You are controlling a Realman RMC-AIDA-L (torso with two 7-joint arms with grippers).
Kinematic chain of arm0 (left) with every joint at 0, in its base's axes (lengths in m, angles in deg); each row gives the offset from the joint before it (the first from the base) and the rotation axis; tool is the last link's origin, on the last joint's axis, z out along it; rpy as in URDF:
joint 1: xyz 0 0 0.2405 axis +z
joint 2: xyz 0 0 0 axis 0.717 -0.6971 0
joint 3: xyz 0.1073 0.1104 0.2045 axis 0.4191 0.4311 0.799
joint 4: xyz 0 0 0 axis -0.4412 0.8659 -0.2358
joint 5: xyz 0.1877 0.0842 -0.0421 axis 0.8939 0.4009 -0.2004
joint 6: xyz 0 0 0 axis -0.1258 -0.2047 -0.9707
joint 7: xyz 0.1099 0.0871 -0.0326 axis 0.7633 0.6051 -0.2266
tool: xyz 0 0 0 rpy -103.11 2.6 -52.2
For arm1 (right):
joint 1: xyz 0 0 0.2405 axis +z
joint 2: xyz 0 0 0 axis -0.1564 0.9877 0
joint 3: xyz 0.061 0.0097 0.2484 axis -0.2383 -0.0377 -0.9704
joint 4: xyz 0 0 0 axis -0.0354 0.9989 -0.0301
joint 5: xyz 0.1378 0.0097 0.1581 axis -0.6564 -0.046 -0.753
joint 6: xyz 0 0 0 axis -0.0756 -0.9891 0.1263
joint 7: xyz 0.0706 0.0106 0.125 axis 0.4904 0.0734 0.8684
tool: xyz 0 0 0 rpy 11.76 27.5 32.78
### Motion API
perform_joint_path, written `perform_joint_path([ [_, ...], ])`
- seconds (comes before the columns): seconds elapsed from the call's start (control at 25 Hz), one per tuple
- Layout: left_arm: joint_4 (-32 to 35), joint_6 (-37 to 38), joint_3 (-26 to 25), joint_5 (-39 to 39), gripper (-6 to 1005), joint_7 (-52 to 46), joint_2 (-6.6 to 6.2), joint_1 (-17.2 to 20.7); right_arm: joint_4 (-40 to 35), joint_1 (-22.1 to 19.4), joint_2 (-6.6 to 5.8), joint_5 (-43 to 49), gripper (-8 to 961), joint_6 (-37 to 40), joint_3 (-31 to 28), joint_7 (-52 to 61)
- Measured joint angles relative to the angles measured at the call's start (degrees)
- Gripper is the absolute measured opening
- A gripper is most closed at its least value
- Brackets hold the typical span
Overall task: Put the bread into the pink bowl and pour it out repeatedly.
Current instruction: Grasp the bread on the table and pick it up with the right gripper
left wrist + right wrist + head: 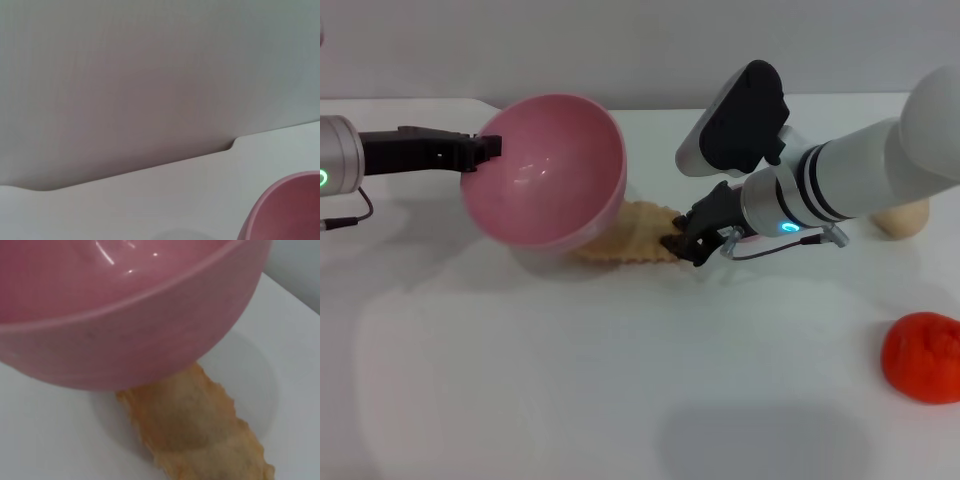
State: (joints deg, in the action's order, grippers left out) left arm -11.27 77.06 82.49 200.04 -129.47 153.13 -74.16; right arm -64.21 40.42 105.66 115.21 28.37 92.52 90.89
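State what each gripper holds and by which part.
Left gripper holds the pink bowl by its rim, tilted. Right gripper is at the bread's end; grip unclear.

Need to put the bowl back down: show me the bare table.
Bare table runs along the near edge, from the left side to the red-orange lump. It is crowded mid-table, where the left gripper tilts the pink bowl above the bread beside the right gripper.
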Motion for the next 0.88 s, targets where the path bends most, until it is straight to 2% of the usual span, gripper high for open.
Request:
perform_joint_path([
  [0.4, 0.06, 0.23, -0.01, 0.00, 48, 0.00, 0.09, 0.06, -1.44, -1.15, 0.00, -0.01, 176, -0.34, -0.04, -0.03],
  [0.88, 0.74, 0.81, -0.01, 0.00, 48, 0.00, 0.18, 0.04, -1.93, -1.94, -0.08, -1.24, 118, -0.38, -0.05, 0.06],
])
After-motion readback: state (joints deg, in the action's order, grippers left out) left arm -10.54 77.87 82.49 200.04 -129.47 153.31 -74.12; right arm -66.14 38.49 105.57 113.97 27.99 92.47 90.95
